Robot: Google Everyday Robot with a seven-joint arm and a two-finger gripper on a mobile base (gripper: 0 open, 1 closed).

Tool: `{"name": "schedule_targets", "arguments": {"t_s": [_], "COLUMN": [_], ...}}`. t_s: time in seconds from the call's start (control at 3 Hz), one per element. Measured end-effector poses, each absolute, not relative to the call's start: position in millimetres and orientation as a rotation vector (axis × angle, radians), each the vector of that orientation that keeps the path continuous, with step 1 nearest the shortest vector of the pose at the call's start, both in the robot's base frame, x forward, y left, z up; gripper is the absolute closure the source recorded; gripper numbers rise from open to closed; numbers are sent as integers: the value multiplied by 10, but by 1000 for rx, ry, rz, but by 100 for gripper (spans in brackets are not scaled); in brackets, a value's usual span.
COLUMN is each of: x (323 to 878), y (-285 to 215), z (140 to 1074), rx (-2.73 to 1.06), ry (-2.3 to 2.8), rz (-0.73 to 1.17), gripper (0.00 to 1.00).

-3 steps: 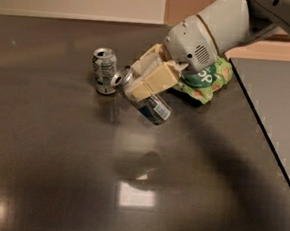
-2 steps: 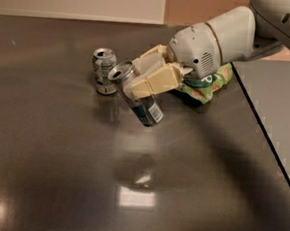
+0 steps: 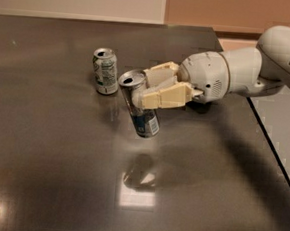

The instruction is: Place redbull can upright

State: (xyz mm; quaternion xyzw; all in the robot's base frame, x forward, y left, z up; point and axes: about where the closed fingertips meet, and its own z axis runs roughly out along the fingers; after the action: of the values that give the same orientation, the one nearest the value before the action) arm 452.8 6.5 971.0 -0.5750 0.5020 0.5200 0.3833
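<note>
Gripper [image 3: 148, 86] clamped around the redbull can [image 3: 144, 119], which is slightly tilted over the dark table [image 3: 56, 155].
A white-and-green can [image 3: 105, 70] stands upright just to its left, not touching.

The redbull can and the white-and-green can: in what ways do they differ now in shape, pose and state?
The redbull can is taller and slimmer; the white-and-green can is shorter and wider. The redbull can leans, while the white-and-green can stands upright on the table. The gripper holds the redbull can between its fingers; the white-and-green can stands free, to its left. Both have silver tops.
</note>
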Motion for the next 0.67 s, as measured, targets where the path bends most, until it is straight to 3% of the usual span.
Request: {"name": "schedule_targets", "arguments": {"t_s": [0.67], "x": [4515], "y": [-41], "z": [9617], "rx": [-1375], "ry": [1215], "rz": [1382], "gripper": [100]}}
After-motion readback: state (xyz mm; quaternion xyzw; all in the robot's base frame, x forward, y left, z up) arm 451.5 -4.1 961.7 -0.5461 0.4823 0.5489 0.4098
